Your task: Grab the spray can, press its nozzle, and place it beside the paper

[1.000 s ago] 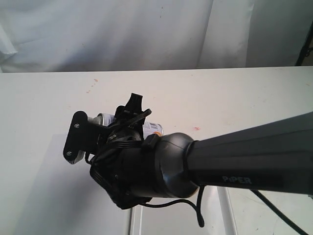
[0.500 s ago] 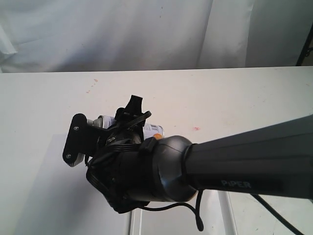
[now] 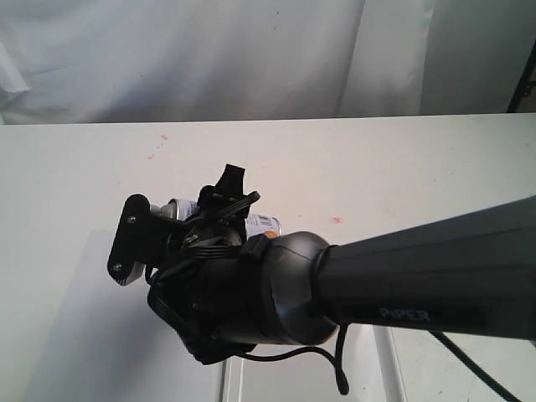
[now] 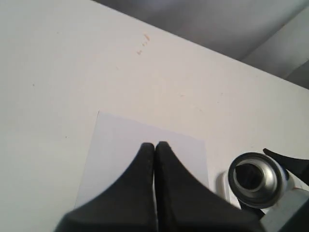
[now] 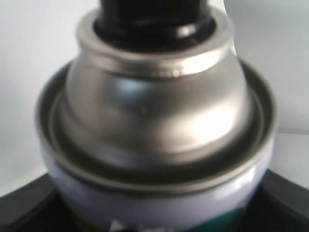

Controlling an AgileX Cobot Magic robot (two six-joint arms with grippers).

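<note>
The right fingers (image 5: 24, 210) clamp the spray can (image 5: 154, 121), whose nozzle (image 5: 154, 14) lies to the right of the left fingers (image 4: 140, 183), pressed together.

- The spray can (image 3: 266, 224) is mostly hidden behind the right arm (image 3: 402, 276); only scraps of its label show.
- The nozzle (image 5: 154, 14) is blurred, with its top cut off.
- The paper (image 3: 84, 335) has its near edge out of frame.
</note>
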